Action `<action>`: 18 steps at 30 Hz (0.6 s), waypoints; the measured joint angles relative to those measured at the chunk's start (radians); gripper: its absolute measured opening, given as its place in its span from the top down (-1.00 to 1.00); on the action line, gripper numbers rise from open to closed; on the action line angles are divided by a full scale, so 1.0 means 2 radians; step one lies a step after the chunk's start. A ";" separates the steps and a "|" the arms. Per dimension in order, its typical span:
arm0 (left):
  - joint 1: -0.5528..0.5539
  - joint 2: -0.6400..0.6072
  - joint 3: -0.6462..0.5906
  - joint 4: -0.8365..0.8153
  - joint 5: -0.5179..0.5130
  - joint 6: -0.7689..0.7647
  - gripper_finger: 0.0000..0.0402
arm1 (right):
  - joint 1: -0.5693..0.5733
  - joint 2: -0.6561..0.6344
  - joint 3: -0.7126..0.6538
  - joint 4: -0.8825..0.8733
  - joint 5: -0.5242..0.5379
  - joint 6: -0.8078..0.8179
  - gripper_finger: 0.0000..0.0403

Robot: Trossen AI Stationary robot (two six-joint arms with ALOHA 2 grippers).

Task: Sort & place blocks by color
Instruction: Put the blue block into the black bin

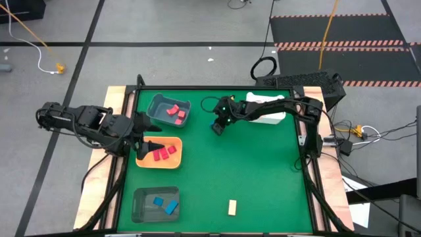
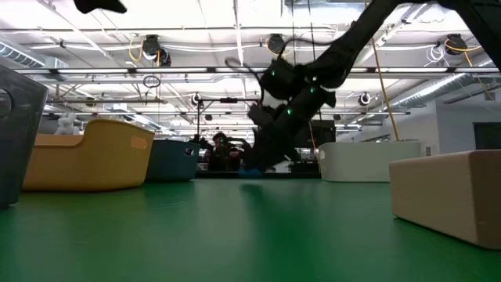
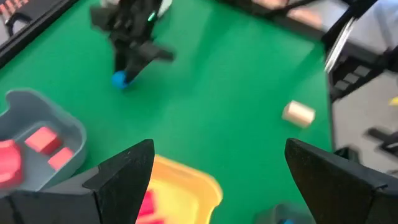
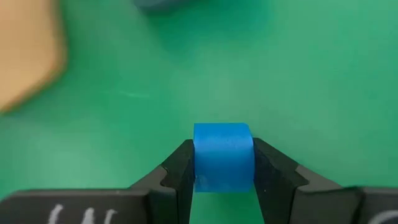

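Tan block lying loose near the front edge of the table; grey tray with blue blocks at front left. Midway: left gripper parked over the orange tray, jaws spread wide, empty. Farther back: right gripper clamped on a blue block, low over the mat near the far grey tray. Best lifted clear before crossing the trays to the front grey one; grip kept firm and centred.

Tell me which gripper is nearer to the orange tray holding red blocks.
Left. The left gripper hangs open right at the rounded orange plastic tray's left rim. The right gripper is off to the tray's upper right on the green mat, shut on a small blue block.
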 joint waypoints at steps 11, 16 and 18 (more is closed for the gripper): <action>0.005 0.000 -0.047 -0.003 -0.044 0.024 -0.80 | 0.100 -0.068 0.001 0.070 0.016 0.057 0.44; 0.005 0.000 -0.100 0.094 -0.012 0.135 -0.80 | 0.127 -0.103 0.001 0.150 0.001 0.143 0.44; 0.005 0.000 -0.118 0.135 -0.008 0.180 -0.80 | 0.135 -0.115 0.001 0.180 -0.012 0.179 0.44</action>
